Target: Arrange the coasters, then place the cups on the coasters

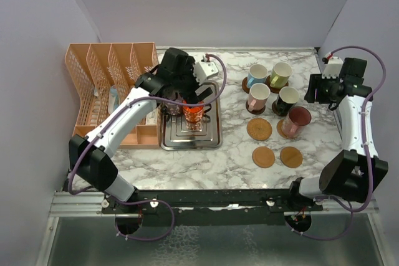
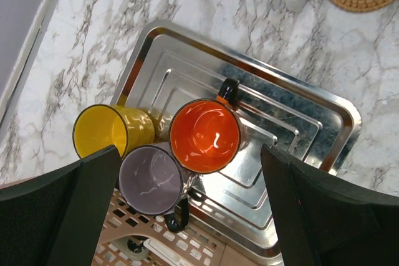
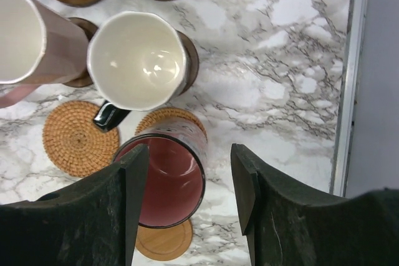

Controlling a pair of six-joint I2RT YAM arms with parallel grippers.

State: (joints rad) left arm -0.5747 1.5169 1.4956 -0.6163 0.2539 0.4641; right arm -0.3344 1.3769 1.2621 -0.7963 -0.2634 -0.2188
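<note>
The orange cup [image 2: 206,135] stands upright directly under the left jaws, centred between them — they gape wide, empty; the right jaws, half open, hold nothing.

Lab test cell: plain grey walls [image 1: 218,4], marble-patterned tabletop [image 1: 230,154], metal mounting rail [image 1: 206,200].

Three cups [image 2: 206,135] on the tray [image 2: 187,73] at left; five cups [image 1: 258,95] on coasters [image 3: 163,242] right of it
</note>
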